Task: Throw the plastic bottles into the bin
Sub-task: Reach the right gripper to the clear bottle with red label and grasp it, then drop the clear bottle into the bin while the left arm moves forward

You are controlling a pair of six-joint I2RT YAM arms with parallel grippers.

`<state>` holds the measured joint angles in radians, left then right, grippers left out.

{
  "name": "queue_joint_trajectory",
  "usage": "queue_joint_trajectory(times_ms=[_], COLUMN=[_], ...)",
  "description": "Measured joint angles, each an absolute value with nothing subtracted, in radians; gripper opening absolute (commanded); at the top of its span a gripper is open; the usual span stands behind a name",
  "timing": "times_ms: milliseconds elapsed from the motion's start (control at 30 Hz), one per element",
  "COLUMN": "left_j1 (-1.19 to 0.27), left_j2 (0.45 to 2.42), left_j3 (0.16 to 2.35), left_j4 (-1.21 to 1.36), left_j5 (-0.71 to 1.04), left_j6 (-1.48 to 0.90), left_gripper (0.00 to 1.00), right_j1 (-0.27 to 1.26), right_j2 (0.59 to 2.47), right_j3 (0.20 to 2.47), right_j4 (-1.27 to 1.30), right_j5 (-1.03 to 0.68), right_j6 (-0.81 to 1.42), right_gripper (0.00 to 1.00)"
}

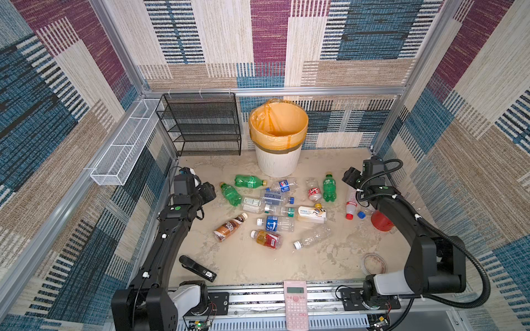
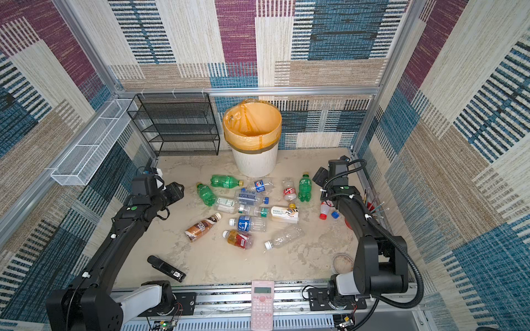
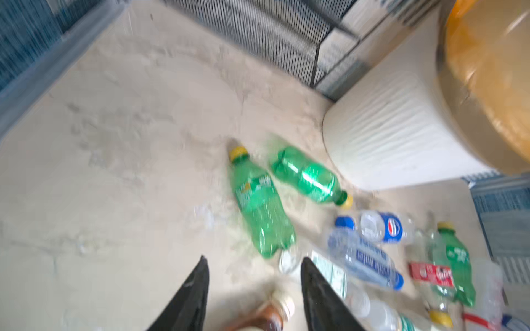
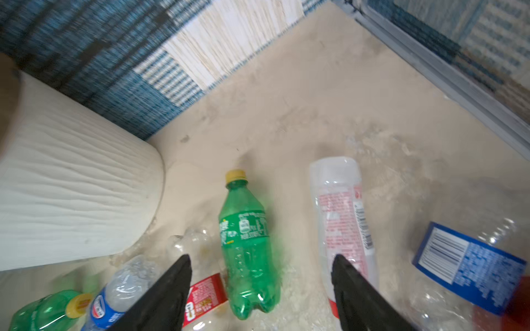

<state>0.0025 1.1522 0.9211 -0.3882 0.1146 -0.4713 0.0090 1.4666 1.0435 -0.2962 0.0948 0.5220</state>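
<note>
Found the bin [image 1: 277, 164] upright at upper centre in both top views, against the back wall, with a black mesh rack [image 1: 200, 126] to its left. Saw no bottle inside its orange liner. Found the plastic bottles [image 1: 275, 223] all lying flat on the table, clustered at centre frame just below the bin.

Checked left gripper [image 3: 252, 258]: jaws apart on a narrow gap, holding nothing, poised above the table at left of the cluster. Checked right gripper [image 4: 261, 255]: jaws wider apart, likewise empty, poised at right of the cluster.

Noted in the right wrist view a green bottle [image 4: 248, 249] dead ahead of the right gripper, in line with the gap, cap pointing away, long axis square to the line between the fingertips. Located it [image 1: 329, 187] at right of the cluster in a top view, cap toward the back wall. Judged right arm nearer to it, and left arm nearer to a second green bottle [image 1: 231, 194] at upper left of the cluster.

Judged next move: descent over the body, jaws straddling its width. Flagged hazards: clear red-capped bottle [image 4: 344, 223] just beside the target, red cup [image 1: 380, 222] under the right forearm, and a bin rim far higher than any lying bottle.
</note>
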Motion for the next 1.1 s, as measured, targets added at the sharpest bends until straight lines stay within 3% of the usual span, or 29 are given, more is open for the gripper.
queue_joint_trajectory(times_ms=[267,567,700,867,1100], left_j1=[-0.016,-0.027,-0.027,-0.028,-0.031], left_j2=[1.127,1.083,1.086,1.093,1.094], left_j3=[0.931,0.932,0.950,0.963,0.984], left_j4=[-0.593,-0.665,-0.677,-0.690,-0.700], left_j5=[0.145,0.164,0.164,0.165,0.172], left_j6=[-0.471,-0.471,-0.470,-0.467,-0.467], left_gripper=[0.55,0.56,0.56,0.56,0.56], right_j1=[0.009,-0.019,-0.028,-0.028,-0.030], right_j2=[1.774,1.913,1.961,1.944,1.707], right_j3=[1.256,1.343,1.343,1.312,1.196], right_j4=[-0.488,-0.549,-0.566,-0.557,-0.486], right_j5=[0.171,0.212,0.194,0.153,0.105], right_j6=[0.501,0.446,0.429,0.413,0.396], right_gripper=[0.84,0.84,0.75,0.49,0.42])
